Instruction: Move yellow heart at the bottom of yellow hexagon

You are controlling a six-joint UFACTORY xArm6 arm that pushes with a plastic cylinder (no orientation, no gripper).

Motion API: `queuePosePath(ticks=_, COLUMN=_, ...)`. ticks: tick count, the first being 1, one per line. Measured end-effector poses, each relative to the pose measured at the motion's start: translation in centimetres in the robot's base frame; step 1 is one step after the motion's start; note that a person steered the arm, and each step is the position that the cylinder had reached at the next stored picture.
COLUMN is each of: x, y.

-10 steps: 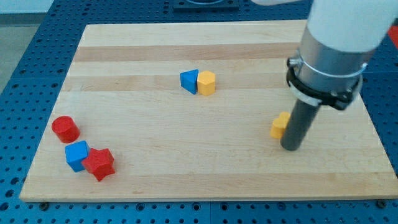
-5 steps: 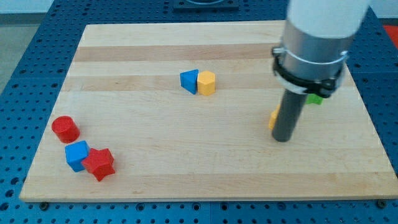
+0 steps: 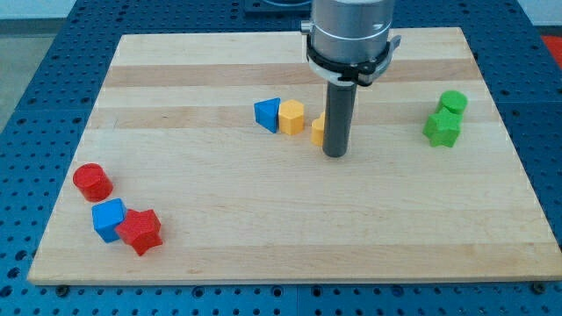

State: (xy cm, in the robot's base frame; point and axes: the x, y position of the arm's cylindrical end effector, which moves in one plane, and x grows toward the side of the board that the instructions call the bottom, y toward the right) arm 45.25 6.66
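Camera view: the surface (image 3: 263, 219) carries eight blocks. Two are yellow: the yellow hexagon (image 3: 291, 116) and the yellow heart (image 3: 318, 129), just right of it, half hidden behind my tip (image 3: 335, 154). There are two blue, two red and two green. No hand shows.

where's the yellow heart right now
The yellow heart block sits at the view's upper middle, just right of the yellow hexagon block, partly hidden behind my tip.
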Motion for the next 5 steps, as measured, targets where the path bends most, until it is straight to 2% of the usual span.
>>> queuePosePath(ticks=1, x=-0.1, y=4.9)
queuePosePath(ticks=2, x=-2.1, y=6.0)
queuePosePath(ticks=3, x=-3.8, y=3.6)
queuePosePath(ticks=5, x=-3.7, y=-1.1)
